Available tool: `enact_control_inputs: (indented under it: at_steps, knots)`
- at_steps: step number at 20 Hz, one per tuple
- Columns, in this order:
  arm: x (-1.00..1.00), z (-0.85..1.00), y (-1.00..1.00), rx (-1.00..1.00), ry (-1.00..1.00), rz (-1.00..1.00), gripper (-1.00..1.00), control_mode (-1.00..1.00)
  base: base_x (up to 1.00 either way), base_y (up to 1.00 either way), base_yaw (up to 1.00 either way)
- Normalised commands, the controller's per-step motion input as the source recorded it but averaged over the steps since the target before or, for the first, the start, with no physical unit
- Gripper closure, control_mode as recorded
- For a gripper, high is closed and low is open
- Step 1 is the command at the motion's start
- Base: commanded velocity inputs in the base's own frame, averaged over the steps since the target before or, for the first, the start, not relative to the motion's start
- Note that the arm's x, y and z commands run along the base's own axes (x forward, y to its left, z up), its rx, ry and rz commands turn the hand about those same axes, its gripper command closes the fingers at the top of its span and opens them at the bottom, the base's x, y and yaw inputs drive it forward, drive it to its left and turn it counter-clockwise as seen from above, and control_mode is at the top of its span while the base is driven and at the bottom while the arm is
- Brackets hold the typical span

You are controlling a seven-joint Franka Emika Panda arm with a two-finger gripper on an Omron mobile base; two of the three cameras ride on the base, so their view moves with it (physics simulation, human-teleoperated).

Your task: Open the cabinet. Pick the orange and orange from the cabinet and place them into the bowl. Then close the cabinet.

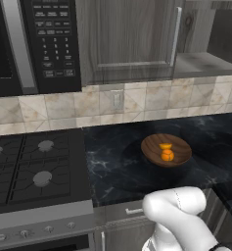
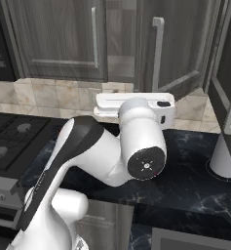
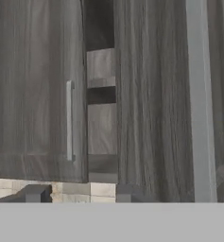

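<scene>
Fingertips (image 3: 35, 193) of the gripper (image 3: 80, 194) rise at the bottom of the hand view, spread apart with nothing between them, close before the cabinet (image 3: 38, 94). That view looks straight at the cabinet front: the left door closed with its silver bar handle (image 3: 69, 120) at centre left, a narrow gap showing shelves at upper centre, and the other door (image 3: 151, 94) swung out toward the camera, its pale bar handle running down the right side.

Lower centre right of the left base view holds what the other two lack: the wooden bowl (image 1: 178, 153) on the black marble counter (image 1: 112, 162), with two oranges (image 1: 167, 155) inside, one partly behind the other and hard to separate. Stove burners (image 1: 42, 178) sit at lower left, the microwave (image 1: 34, 44) at upper left.

Across the right base view the arm (image 2: 136, 141) covers the counter's middle, hiding the bowl. Behind it the right door's handle (image 2: 158, 53) stands at upper centre, door ajar.
</scene>
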Motion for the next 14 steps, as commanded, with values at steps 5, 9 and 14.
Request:
enact_control_inputs:
  at_steps: [5,9,14]
  knots:
    - [1.00,-0.32,0.73,0.00,0.00,-0.12,-1.00,-1.00,0.00,0.00,0.00]
    - [1.00,-0.13,0.18,0.00,0.05,-0.05,-1.00,-1.00,0.00,0.00,0.00]
    - [1.00,-0.06,0.00,0.07,0.06,0.00,-1.00,-1.00,0.00,0.00,0.00]
